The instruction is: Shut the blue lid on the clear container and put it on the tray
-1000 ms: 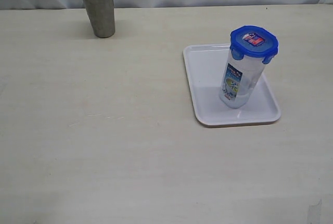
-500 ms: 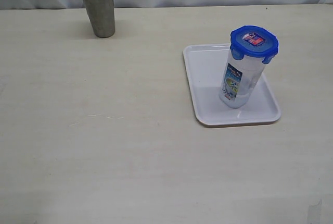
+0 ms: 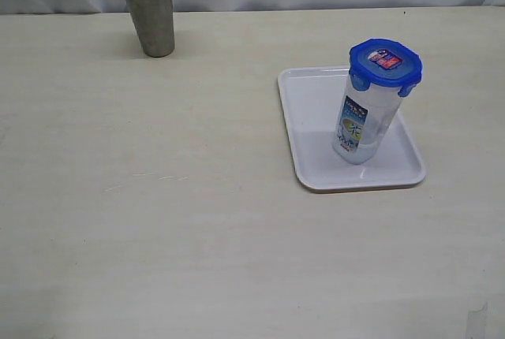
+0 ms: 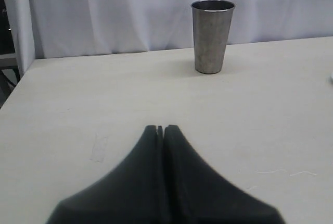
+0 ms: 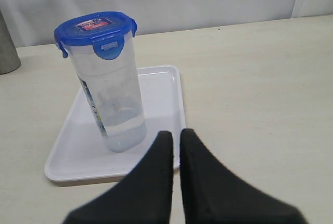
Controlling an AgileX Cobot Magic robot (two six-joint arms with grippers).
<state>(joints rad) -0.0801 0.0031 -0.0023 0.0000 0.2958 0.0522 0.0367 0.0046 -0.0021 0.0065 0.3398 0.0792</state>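
– Right wrist view first: where is the clear container (image 5: 112,99) sitting?
– It is standing upright on the tray (image 5: 161,94), close ahead of the right gripper (image 5: 176,135) and apart from it. The blue lid (image 5: 96,30) is sitting on top of it, and the flap facing the gripper is looking folded down. I cannot tell about all four flaps.
– So what are the grippers doing?
– Nothing is being held. The right gripper is showing its jaws pressed almost together, empty, over the table (image 5: 250,88) at the tray's near edge. The left gripper (image 4: 160,128) is also pressed together, with only the steel cup (image 4: 212,36) standing well ahead of it.
– If it is needing another grasp, how am I judging the handling?
– I am reading it as light, looking nearly empty, with stiff, smooth plastic walls that are likely slippery. Being tall and slim, it is probably tipping easily under a high push.
– Where am I taking hold?
– I am favouring the middle of the body, below the flaps, squeezing across the label. I am avoiding the lid, since pulling there is risking popping a flap.
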